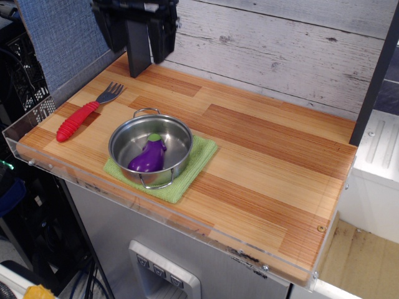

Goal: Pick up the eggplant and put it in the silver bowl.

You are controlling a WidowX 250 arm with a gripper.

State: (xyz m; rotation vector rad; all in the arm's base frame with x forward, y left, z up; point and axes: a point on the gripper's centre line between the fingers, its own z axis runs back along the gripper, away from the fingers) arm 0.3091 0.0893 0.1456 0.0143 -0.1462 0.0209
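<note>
The purple eggplant with its green cap lies inside the silver bowl, resting on the bowl's bottom. The bowl stands on a green cloth near the front left of the wooden table. My gripper hangs high above the table's back left, well above and behind the bowl. Its black fingers are apart and hold nothing. The upper part of the arm is cut off by the top of the frame.
A fork with a red handle lies to the left of the bowl. The wooden tabletop has a clear plastic lip along its front and left edges. A white plank wall stands behind it.
</note>
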